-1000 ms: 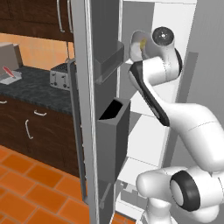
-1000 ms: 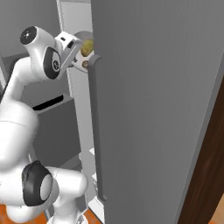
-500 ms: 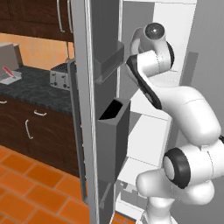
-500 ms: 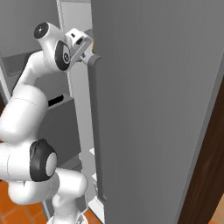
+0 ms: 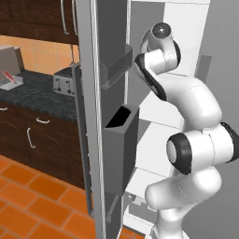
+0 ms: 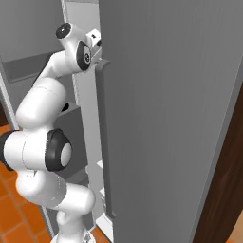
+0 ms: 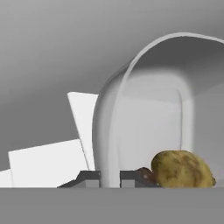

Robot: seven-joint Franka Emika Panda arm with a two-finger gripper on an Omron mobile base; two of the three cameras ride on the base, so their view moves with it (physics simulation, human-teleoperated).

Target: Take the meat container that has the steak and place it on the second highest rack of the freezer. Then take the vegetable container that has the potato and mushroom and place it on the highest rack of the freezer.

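In the hand view my gripper (image 7: 110, 177) is shut on the rim of the vegetable container (image 7: 144, 118), a light-grey rounded bowl tilted up before the camera. The potato (image 7: 181, 168) lies low in the bowl, with the dark mushroom (image 7: 143, 173) just beside it. Grey and white surfaces lie behind the bowl; I cannot tell which rack they belong to. The arm (image 5: 161, 51) reaches high into the freezer (image 5: 186, 28), and its hand (image 6: 94, 38) goes in behind the grey panel's edge. The meat container and steak are out of view.
The freezer's long grey door (image 5: 109, 46) stands open at the left with a dark bin (image 5: 120, 140). A tall grey panel with a handle (image 6: 102, 142) is close on the right. White lower shelves (image 5: 158, 121), a counter with a toaster (image 5: 63, 81) and an orange tile floor (image 5: 28, 186) are also visible.
The arm has swung up and deeper into the freezer's top. The bowl with the potato, seen at the grey panel's edge a second ago, has passed behind it.
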